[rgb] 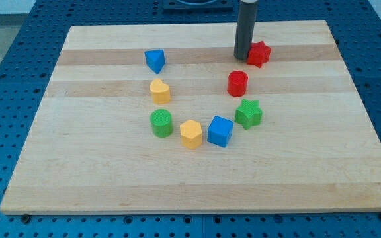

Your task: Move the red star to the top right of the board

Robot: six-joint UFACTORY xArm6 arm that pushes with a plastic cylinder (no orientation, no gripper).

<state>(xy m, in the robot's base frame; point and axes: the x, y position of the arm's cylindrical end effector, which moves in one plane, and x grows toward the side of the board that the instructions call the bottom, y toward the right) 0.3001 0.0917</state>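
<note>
The red star (259,53) lies on the wooden board (111,172), towards the view's top and right of the middle. My tip (243,57) stands right against the star's left side, touching it or nearly so. The dark rod rises straight up out of the view's top.
A red cylinder (237,83) sits just below my tip. A green star (249,114), a blue cube (220,131), a yellow hexagon (190,133), a green cylinder (161,123), a yellow heart-like block (160,90) and a blue triangle (155,61) form an arc.
</note>
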